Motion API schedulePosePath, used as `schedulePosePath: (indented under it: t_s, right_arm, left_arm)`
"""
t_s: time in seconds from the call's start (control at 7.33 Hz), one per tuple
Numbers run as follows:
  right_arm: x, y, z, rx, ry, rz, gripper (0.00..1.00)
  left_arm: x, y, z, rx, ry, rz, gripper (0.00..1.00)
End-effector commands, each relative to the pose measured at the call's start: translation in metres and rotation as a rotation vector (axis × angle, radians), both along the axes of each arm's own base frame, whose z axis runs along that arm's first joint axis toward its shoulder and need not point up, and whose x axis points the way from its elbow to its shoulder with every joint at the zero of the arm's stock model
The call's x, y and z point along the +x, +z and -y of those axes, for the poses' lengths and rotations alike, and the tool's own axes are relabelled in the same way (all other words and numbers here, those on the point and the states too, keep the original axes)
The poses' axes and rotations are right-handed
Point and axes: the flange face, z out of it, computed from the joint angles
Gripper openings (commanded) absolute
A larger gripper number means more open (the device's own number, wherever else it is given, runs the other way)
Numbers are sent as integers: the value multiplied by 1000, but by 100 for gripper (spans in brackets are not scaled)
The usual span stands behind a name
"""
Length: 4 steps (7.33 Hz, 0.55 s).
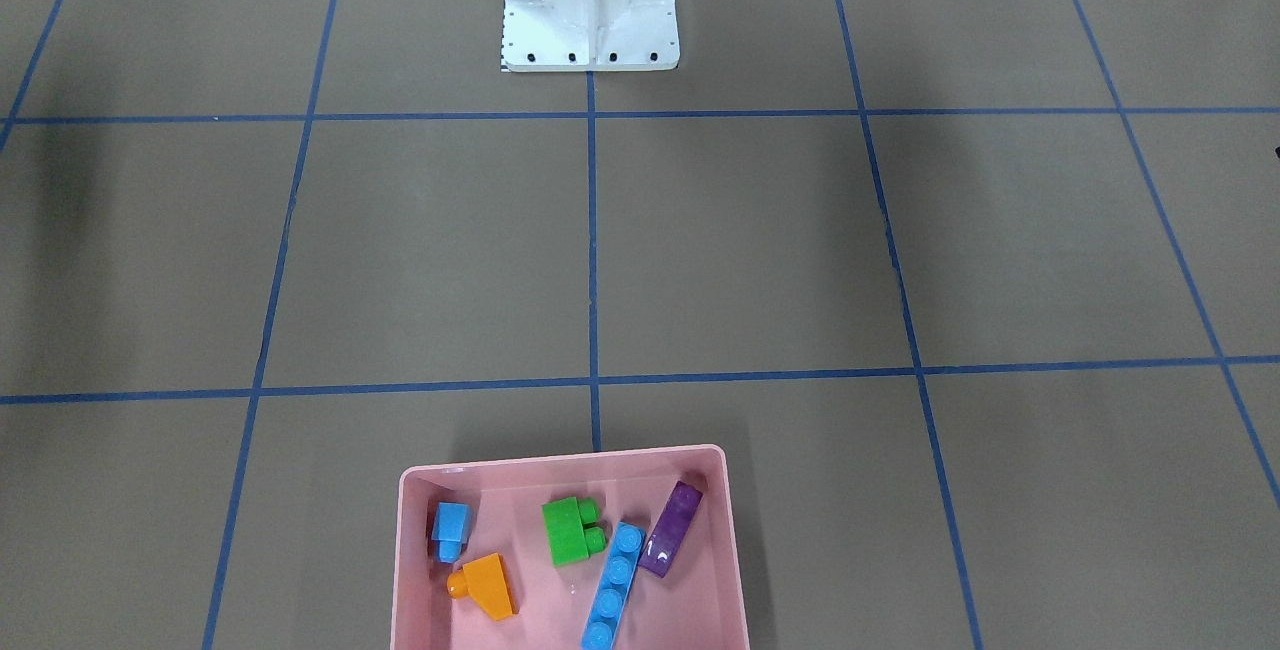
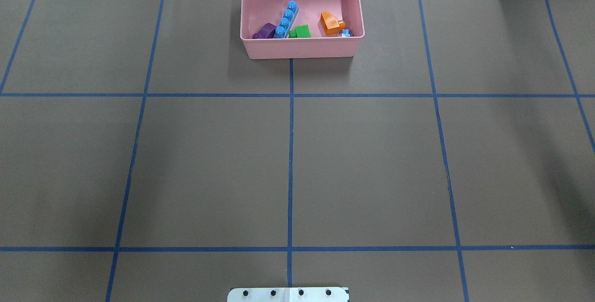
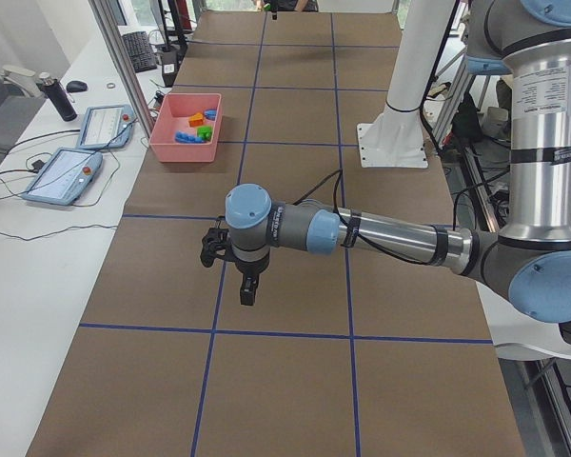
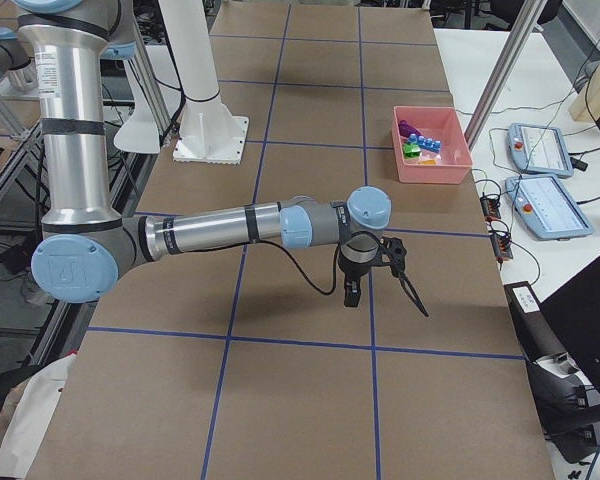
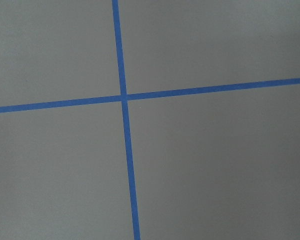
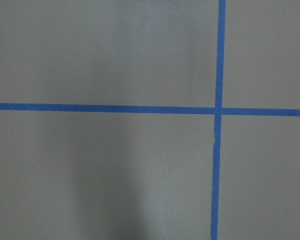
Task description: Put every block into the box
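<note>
Lying in the box, the blocks look light, rigid and slick, best pinched across flat sides; whether the left gripper or right gripper is open, I cannot tell.

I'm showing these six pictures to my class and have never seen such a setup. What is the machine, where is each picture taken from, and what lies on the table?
A robot with two arms, each ending in a two-finger claw. Two pictures look down on the table: one from across it, one from behind the robot. Two look along it from its ends, showing the left claw and right claw above it; open or shut, I cannot tell. Two wrist cameras see only blue tape lines. All five blocks lie in the pink box: long blue, small blue, orange, green, purple.
</note>
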Motion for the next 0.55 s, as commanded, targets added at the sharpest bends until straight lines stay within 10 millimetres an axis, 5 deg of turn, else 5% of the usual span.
schedulePosePath:
  t_s: [0.0, 0.41]
  right_arm:
    - [0, -1, 0, 1, 1, 2, 100]
    - [0, -3, 0, 3, 0, 8, 100]
  left_arm:
    - [0, -2, 0, 4, 0, 0, 100]
    - [0, -5, 0, 9, -1, -1, 100]
